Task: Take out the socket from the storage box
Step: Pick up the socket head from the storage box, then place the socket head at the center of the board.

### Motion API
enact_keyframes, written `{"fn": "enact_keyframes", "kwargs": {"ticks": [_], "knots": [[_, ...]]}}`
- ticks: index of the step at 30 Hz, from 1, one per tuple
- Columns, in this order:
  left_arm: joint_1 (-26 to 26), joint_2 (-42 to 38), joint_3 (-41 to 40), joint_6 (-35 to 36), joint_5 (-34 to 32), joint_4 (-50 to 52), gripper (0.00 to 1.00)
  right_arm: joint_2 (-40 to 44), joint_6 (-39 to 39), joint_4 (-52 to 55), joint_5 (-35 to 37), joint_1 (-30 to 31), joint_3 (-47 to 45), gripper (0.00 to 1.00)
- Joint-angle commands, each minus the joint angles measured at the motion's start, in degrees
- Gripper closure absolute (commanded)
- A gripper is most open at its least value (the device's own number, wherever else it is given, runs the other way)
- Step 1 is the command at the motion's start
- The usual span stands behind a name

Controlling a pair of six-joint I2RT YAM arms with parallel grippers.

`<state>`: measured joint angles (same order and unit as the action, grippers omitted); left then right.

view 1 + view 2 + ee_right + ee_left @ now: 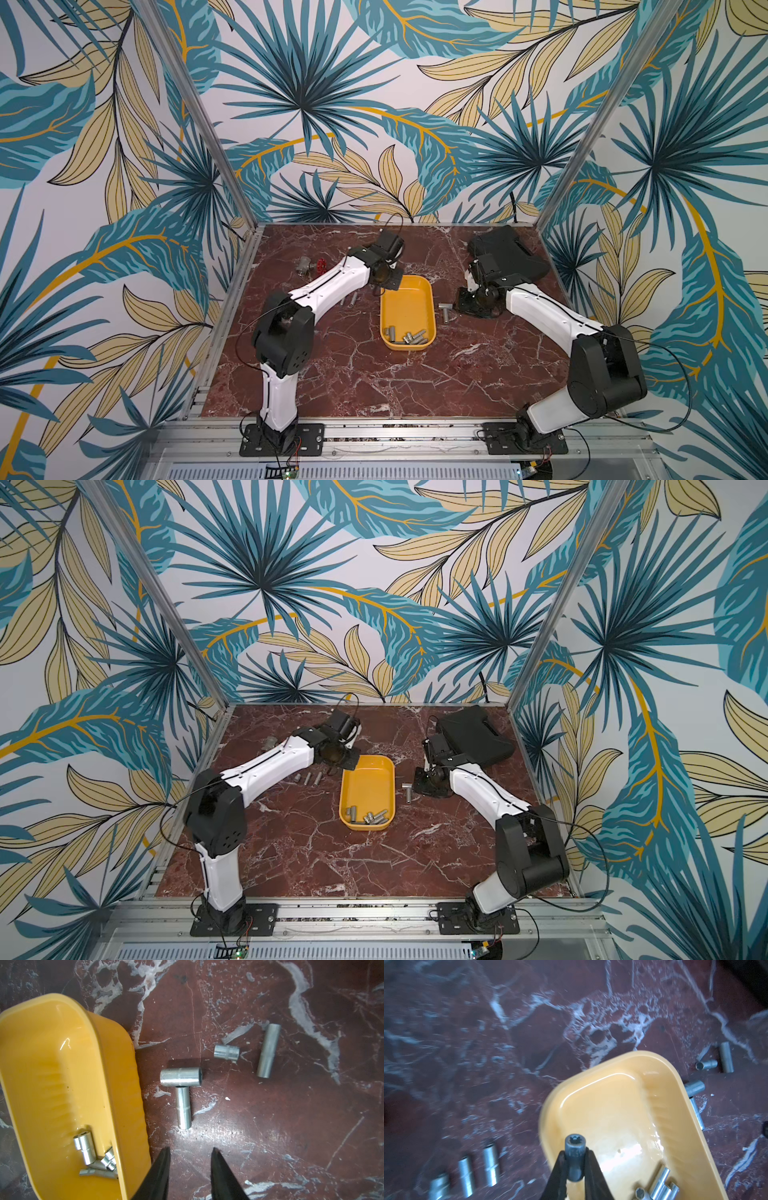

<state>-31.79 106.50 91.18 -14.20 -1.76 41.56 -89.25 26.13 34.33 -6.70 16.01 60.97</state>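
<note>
Left arm arches forward; left claw pinches a socket over the far corner of the storage box. Right arm reaches in low; right claw spread, empty, just beside the box.

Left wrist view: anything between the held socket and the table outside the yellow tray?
Only the low rim of the storage box separates the socket, pinched in the left end effector, from the table. Three loose sockets lie on the table on that side; aim clear of them. Clearance above the rim can't be judged.
</note>
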Motion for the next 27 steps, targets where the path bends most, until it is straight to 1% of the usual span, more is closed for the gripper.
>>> {"fn": "enact_keyframes", "kwargs": {"ticks": [1, 7, 13, 27], "knots": [[2.70, -4.67, -7.05, -1.16, -1.13, -1.55, 0.85, -0.97, -0.11, -0.34, -0.57, -0.19, 0.38, 0.65], [7.90, -9.18, -17.65, -3.91, -0.64, -3.19, 0.85, -1.63, 0.06, -0.49, -1.30, -0.19, 0.72, 0.65], [8.85, -8.12, -24.00, -5.43, -0.22, -5.13, 0.85, -1.62, 0.06, -0.65, -1.39, -0.19, 0.48, 0.65], [9.81, -4.72, -28.12, -5.84, 1.80, -7.52, 0.85, -1.57, -0.11, -0.23, -1.22, -0.19, 0.55, 0.65]]}}
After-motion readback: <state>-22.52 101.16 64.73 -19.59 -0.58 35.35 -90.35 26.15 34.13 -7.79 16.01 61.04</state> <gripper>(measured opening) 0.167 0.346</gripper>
